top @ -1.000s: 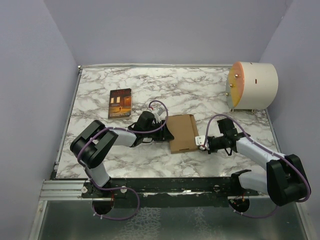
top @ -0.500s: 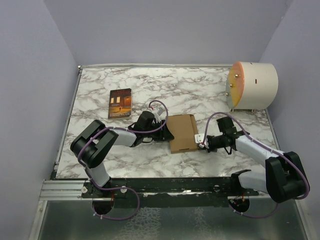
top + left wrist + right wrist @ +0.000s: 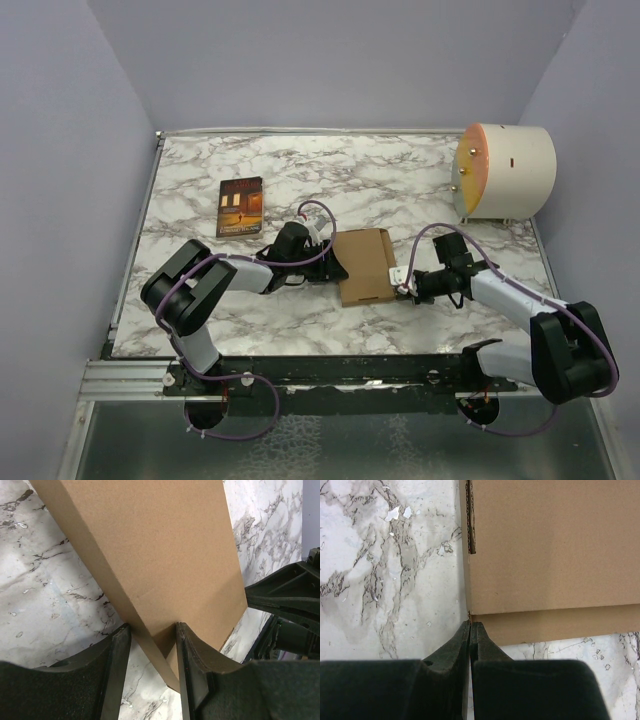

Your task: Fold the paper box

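A: What do we lose of the paper box [image 3: 165, 545] from the left wrist?
B: Its far end leaves the top edge, and the left gripper [image 3: 152, 630] hides the near corner's sides.
A: From the right wrist?
B: Top and right edges cut it. From above, we cannot read the book [image 3: 240, 207] cover.

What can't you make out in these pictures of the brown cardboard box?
- Top view: title on the dark book with the orange cover picture, too small.
- Right wrist view: whether the shut right gripper touches the corner of the brown corrugated cardboard box; its fingertips cover that spot.
- Left wrist view: the box's far end, cut off by the top edge.
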You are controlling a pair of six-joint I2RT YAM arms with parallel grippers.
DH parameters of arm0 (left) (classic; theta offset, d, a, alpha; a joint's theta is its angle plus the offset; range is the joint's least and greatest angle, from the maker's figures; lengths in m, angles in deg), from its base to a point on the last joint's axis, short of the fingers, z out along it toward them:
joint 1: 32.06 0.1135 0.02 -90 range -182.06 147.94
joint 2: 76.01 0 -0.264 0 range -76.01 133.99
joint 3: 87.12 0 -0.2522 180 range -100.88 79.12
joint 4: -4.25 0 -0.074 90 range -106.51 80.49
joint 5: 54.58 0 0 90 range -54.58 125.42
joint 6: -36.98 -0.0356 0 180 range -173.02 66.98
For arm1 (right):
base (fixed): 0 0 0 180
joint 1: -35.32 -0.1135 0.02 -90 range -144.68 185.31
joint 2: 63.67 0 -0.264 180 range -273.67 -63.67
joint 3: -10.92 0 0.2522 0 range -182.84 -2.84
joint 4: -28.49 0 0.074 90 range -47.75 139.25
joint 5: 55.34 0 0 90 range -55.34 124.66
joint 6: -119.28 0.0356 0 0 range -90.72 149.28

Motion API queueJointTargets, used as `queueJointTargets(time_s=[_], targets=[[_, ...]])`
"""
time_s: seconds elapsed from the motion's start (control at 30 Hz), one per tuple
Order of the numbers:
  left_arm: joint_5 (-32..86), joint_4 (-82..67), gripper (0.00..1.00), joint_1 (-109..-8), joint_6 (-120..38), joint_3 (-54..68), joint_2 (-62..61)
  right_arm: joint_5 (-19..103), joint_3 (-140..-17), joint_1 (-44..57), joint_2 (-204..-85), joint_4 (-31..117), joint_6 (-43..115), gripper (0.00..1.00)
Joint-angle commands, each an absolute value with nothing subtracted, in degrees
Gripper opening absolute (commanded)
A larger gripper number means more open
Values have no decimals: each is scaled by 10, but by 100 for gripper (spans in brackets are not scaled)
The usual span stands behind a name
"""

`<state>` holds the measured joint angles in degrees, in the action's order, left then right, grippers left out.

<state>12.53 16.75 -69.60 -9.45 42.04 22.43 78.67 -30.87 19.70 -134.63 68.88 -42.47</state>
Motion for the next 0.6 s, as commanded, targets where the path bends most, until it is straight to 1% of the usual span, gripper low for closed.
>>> queueJointTargets(time_s=[0.0, 0.57], targets=[[178, 63, 41, -693, -133, 439, 264, 759, -320, 202, -1358, 679, -419, 1], [177, 64, 41, -692, -131, 435, 266, 768, -322, 206, -1357, 692, -431, 1]])
